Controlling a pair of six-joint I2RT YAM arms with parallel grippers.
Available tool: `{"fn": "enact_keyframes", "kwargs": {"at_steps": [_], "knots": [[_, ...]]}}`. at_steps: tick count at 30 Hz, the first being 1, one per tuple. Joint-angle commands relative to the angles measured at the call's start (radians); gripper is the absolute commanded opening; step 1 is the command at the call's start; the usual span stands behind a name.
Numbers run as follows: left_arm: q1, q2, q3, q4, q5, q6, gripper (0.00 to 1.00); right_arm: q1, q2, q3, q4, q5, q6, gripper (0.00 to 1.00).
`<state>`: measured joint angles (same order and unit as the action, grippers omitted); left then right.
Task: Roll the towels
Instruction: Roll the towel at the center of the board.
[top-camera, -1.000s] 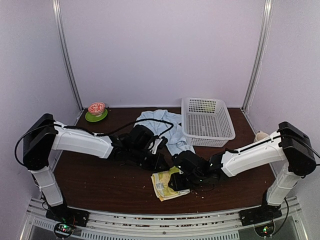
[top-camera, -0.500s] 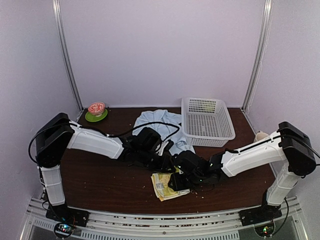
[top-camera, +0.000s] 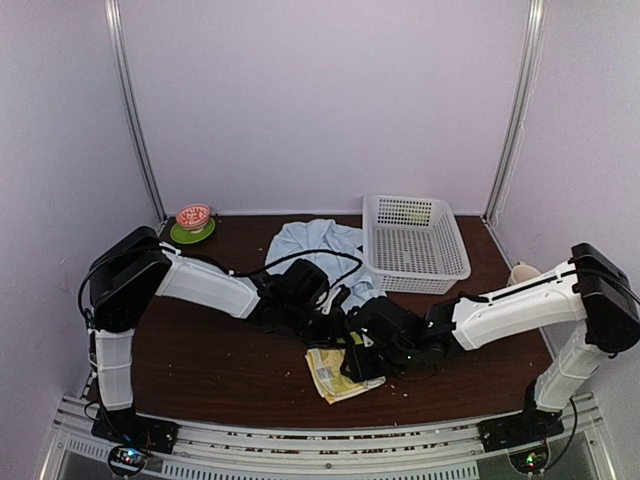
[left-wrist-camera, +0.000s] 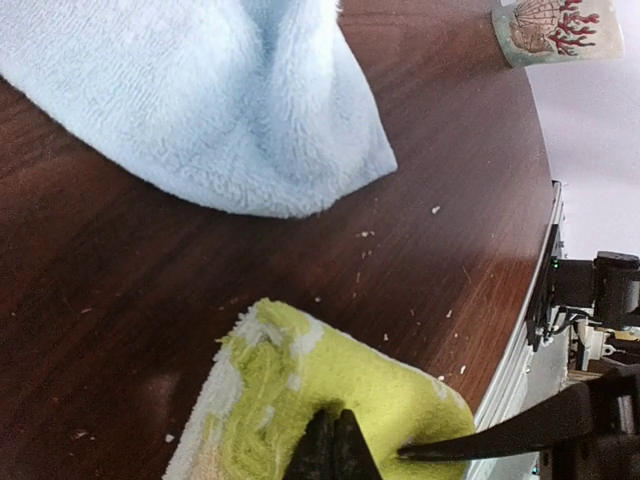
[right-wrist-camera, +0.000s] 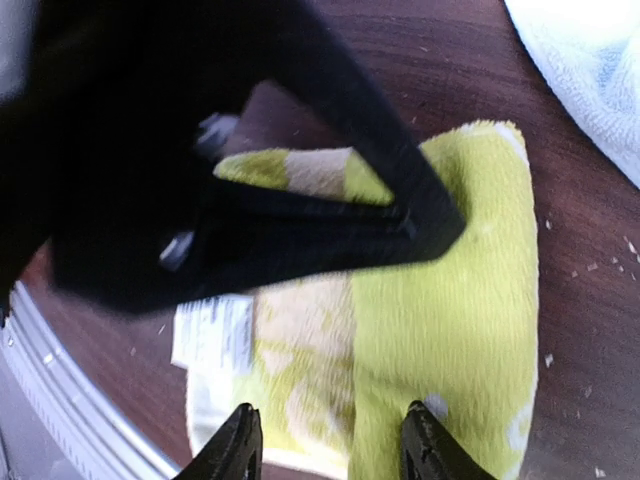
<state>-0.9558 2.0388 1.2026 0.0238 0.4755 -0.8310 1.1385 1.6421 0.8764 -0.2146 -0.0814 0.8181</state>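
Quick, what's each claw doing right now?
Left claw: closed, tips on the yellow-green towel.
Right claw: open, over the same towel.

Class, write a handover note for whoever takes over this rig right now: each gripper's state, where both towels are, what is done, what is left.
Left gripper: shut, tips pressed on the yellow-green towel.
Right gripper: open, fingers straddling one edge of that towel.
Yellow-green towel: folded flat, front centre of the table.
Light-blue towel: crumpled behind it, beside the basket, no gripper on it.
Done: no roll visible yet.
Left: roll both towels.
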Motion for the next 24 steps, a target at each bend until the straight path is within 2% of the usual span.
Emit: {"fn": "enact_keyframes", "kwargs": {"at_steps": [1,5,10,12,20,22,24], "knots": [[0.017,0.025,0.014,0.016,-0.02,-0.004,0.0,0.012,-0.103,0.011,-0.128,0.046,-0.077,0.47],[0.017,0.036,0.014,0.018,-0.019,-0.006,0.0,0.012,-0.143,-0.007,-0.166,0.079,-0.087,0.41],[0.017,0.034,0.007,0.018,-0.019,-0.005,0.0,0.022,-0.102,-0.029,-0.171,0.064,-0.078,0.16],[0.017,0.034,0.005,0.018,-0.018,-0.005,0.0,0.04,-0.084,-0.029,-0.171,0.063,-0.079,0.11],[0.017,0.034,-0.008,0.013,-0.02,0.003,0.0,0.065,0.027,-0.031,-0.205,0.048,-0.043,0.08],[0.017,0.035,-0.019,0.02,-0.02,0.003,0.0,0.066,0.009,-0.031,-0.209,0.052,-0.046,0.1],[0.017,0.036,-0.03,0.027,-0.02,0.002,0.0,0.066,-0.028,-0.026,-0.223,0.066,-0.057,0.16]]}}
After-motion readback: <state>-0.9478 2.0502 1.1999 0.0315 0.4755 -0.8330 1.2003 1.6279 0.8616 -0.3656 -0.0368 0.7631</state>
